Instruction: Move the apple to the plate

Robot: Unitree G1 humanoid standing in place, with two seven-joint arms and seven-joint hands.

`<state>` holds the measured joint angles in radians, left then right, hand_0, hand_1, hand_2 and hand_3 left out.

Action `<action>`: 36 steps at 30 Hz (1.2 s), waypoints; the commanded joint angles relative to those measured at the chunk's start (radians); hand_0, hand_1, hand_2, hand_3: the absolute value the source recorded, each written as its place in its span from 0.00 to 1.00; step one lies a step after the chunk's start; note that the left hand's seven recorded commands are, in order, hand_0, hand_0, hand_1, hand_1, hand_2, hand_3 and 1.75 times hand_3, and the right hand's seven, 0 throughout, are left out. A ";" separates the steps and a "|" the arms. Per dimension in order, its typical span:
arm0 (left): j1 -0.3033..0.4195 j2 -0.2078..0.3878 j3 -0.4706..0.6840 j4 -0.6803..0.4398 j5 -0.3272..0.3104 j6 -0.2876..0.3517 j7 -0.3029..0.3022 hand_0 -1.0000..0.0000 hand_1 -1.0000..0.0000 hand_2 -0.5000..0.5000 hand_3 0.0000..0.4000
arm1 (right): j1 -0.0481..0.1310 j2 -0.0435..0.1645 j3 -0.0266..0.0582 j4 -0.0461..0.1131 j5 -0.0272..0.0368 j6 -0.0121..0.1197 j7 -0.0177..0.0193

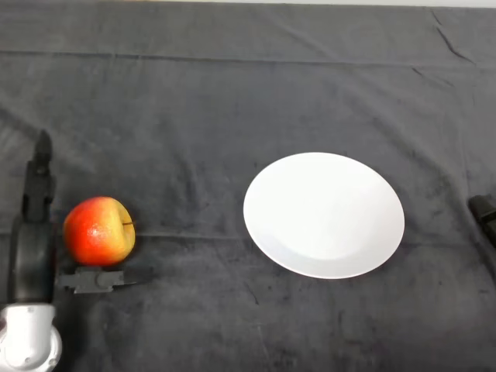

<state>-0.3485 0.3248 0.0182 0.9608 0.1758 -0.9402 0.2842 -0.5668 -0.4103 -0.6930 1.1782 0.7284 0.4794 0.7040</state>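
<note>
A red and yellow apple (98, 231) sits on the dark cloth at the left. My left hand (32, 248) is right beside it on its left. The fingers (39, 174) point straight away from me along the apple's left side, and the thumb (105, 278) lies straight across just in front of the apple. The hand is open around the apple and is not curled on it. A white plate (324, 214) lies empty to the right of the apple, about a plate's width away from it.
A small black object (484, 211) shows at the right edge of the view. The dark cloth (232, 93) has folds across the back and near the front.
</note>
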 commanded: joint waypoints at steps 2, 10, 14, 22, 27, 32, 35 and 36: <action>-0.048 0.001 -0.017 0.005 -0.027 0.023 -0.014 0.42 1.00 0.21 0.58 | -0.049 -0.028 -0.0142 0.028 -0.0083 0.009 -0.0006; -0.059 0.007 -0.039 0.029 -0.033 0.059 -0.011 0.00 0.00 0.50 1.00 | -0.049 -0.028 -0.0145 0.027 -0.0086 0.009 -0.0011; -0.056 0.007 -0.053 0.024 -0.027 0.081 0.001 0.00 0.00 0.50 1.00 | -0.049 -0.028 -0.0147 0.027 -0.0088 0.009 -0.0013; -0.030 0.009 -0.086 -0.066 -0.012 0.149 0.023 0.00 0.00 0.50 1.00 | -0.049 -0.027 -0.0150 0.026 -0.0090 0.009 -0.0019; 0.006 0.016 -0.108 -0.201 -0.006 0.215 0.027 0.00 0.00 0.50 1.00 | -0.048 -0.026 -0.0151 0.024 -0.0092 0.009 -0.0027; 0.049 0.016 -0.137 -0.376 0.006 0.294 0.036 0.00 0.00 0.50 1.00 | -0.047 -0.025 -0.0150 0.021 -0.0094 0.009 -0.0039; 0.074 0.010 -0.165 -0.488 0.022 0.347 0.048 0.00 0.00 0.50 1.00 | -0.046 -0.024 -0.0148 0.019 -0.0096 0.009 -0.0048; 0.081 0.008 -0.177 -0.527 0.028 0.365 0.052 0.00 0.00 0.50 1.00 | -0.046 -0.024 -0.0148 0.018 -0.0096 0.009 -0.0052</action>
<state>-0.2984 0.3247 -0.1571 0.4367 0.1912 -0.5770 0.3251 -0.5695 -0.4101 -0.7029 1.1781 0.7274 0.4842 0.7045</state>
